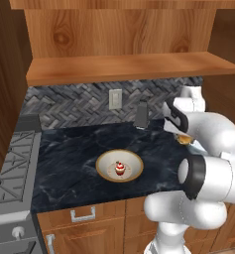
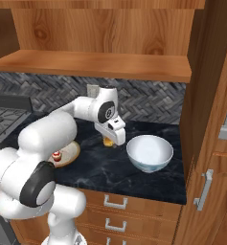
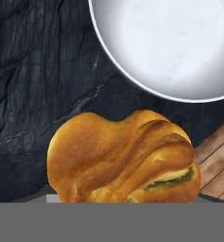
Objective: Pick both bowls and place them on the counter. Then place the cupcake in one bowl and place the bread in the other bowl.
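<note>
the small lumpy golden-orange bread (image 3: 125,158) is held in the tool above the black marble tabletop (image 1: 69,158), just beside the deep white bowl with blue pattern (image 2: 149,152), and it is not yet in that bowl. the risk, i think, is a bad grasp: the bread is round and uneven, so it may slip out of the fingers, or it may be pushed against the bowl and move it. the bowl is also near the right edge of the tabletop.

the tool (image 2: 116,139) hangs low over the tabletop with its jaws around the bread; i judge it holds the bread.

the tiny red-and-white cupcake (image 1: 120,168) already sits in the shallow cream bowl with tan rim (image 1: 105,159), to the left.
</note>
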Tool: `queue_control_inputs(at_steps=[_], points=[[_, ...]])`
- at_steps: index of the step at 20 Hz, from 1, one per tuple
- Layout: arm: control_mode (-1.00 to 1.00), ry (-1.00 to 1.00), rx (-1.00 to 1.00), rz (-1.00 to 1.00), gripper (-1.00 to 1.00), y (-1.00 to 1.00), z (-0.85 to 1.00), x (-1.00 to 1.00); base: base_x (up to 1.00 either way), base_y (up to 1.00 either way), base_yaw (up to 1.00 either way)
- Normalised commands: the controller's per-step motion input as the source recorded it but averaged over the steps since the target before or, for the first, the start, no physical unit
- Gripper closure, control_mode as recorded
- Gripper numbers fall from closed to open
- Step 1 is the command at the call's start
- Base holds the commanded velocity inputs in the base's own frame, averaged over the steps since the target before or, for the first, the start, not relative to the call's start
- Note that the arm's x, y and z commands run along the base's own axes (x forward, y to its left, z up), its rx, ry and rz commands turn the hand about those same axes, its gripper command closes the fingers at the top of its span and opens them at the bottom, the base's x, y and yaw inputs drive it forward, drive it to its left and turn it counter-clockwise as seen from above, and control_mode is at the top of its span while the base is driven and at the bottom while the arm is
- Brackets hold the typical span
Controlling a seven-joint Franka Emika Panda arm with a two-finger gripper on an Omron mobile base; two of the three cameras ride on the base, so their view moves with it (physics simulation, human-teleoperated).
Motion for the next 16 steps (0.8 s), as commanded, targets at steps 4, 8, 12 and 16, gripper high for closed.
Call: queue_control_inputs(at_steps=[4,8,12,16], points=[[-1.00,0.00,0.00,-0.03,1.00,-0.46,0.25,0.01,0.00,0.00,0.00],[-1.00,0.00,0.00,-0.02,1.00,-0.49,0.05,0.01,0.00,0.00,0.00],[-1.00,0.00,0.00,-0.01,1.00,-0.53,0.00,0.06,0.00,0.00,0.00],[-1.00,0.00,0.00,-0.01,1.00,-0.55,-0.02,0.10,0.00,0.00,0.00]])
